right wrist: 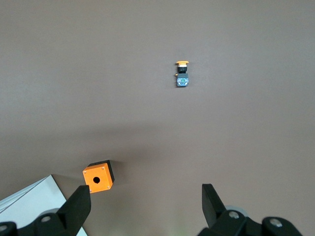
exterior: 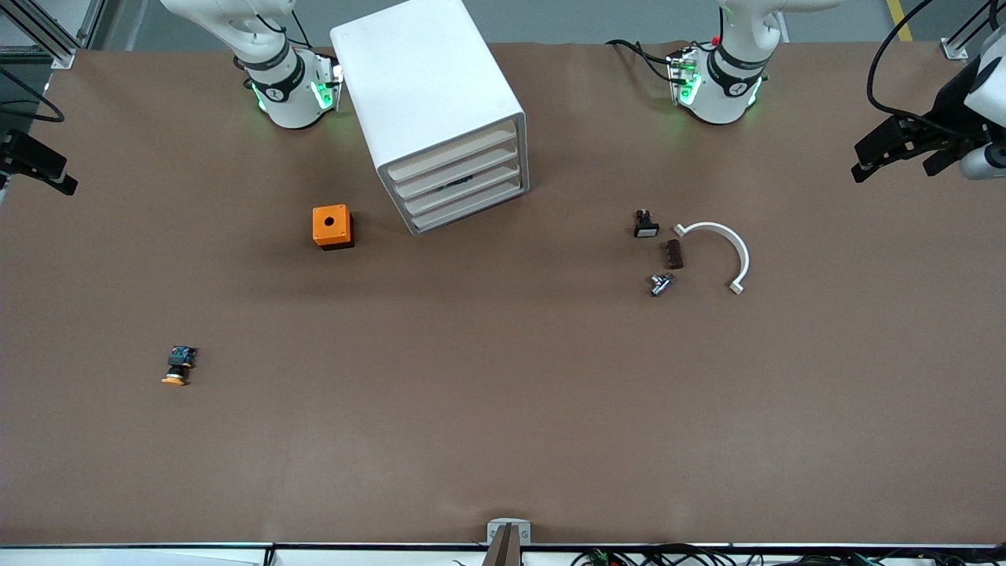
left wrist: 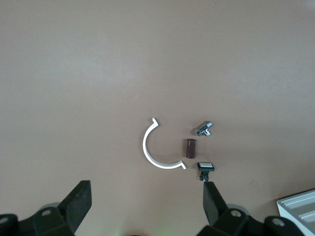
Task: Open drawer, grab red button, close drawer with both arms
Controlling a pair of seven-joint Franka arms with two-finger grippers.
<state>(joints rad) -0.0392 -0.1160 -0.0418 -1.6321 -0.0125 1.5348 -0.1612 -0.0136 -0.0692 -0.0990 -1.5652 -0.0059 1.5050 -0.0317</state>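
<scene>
The table (exterior: 503,409) wears a matt brown covering, perhaps paper or felt. The cabinet (exterior: 424,79) looks smooth, slightly glossy white plastic. The cube (exterior: 332,226) is matt orange plastic; the curved clip (exterior: 727,240) is smooth white plastic; a small fitting (exterior: 660,284) gleams like polished metal.

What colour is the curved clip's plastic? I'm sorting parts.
White; the curved clip shows best in the left wrist view.

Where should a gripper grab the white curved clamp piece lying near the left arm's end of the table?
Probably best from straight above, pinching the thin band of the white curved clamp at mid-arc, one finger inside the curve and one outside. It lies flat, and the brown block sits just outside its open side, so the arc's crown looks freest.
</scene>
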